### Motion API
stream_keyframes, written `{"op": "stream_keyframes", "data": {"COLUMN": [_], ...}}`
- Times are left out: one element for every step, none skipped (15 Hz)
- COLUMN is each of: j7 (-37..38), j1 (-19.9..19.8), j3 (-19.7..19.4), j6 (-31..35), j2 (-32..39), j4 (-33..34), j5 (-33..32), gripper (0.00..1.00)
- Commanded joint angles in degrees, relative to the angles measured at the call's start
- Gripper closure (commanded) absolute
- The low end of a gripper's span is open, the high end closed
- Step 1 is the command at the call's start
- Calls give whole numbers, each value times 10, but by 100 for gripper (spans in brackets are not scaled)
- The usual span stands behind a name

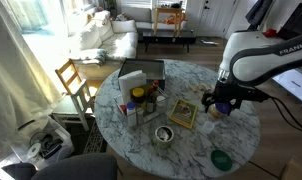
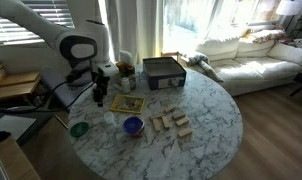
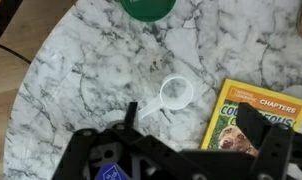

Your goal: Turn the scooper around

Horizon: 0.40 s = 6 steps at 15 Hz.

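The scooper (image 3: pixel 173 95) lies on the marble table (image 3: pixel 71 70) in the wrist view. It looks pale and translucent here, with a round bowl and a short handle pointing down-left. My gripper (image 3: pixel 196 125) is open and empty, and hovers well above the table. The scooper's handle lies next to the left finger, and the bowl is just beyond the fingertips. The gripper also shows in both exterior views (image 1: pixel 223 105) (image 2: pixel 99 95), over the table edge. I can make out the scooper in the exterior views.
A yellow picture book (image 3: pixel 256 110) (image 1: pixel 183 113) (image 2: pixel 128 102) lies beside the scooper, under the right finger. A green round dish (image 3: pixel 146 6) (image 1: pixel 222 158) (image 2: pixel 79 128) sits near the edge. A round tin (image 1: pixel 164 133) (image 2: pixel 133 125), wooden blocks (image 2: pixel 171 124), jars (image 1: pixel 139 100) and a box (image 2: pixel 162 70) fill the middle.
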Motion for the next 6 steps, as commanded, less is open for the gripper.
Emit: {"op": "stream_keyframes", "data": {"j7": [-74, -38, -41, -41, -41, -41], "j1": [-11, -9, -9, -9, -9, -9], "j3": [9, 9, 9, 9, 10, 10], "j6": [-35, -20, -21, -21, -21, -21], "j2": [-29, -10, -12, -12, -12, -11], "j4": [-13, 1, 1, 2, 3, 3], "j5": [16, 3, 3, 3, 3, 3], "gripper": [0, 0, 0, 0, 0, 0]}}
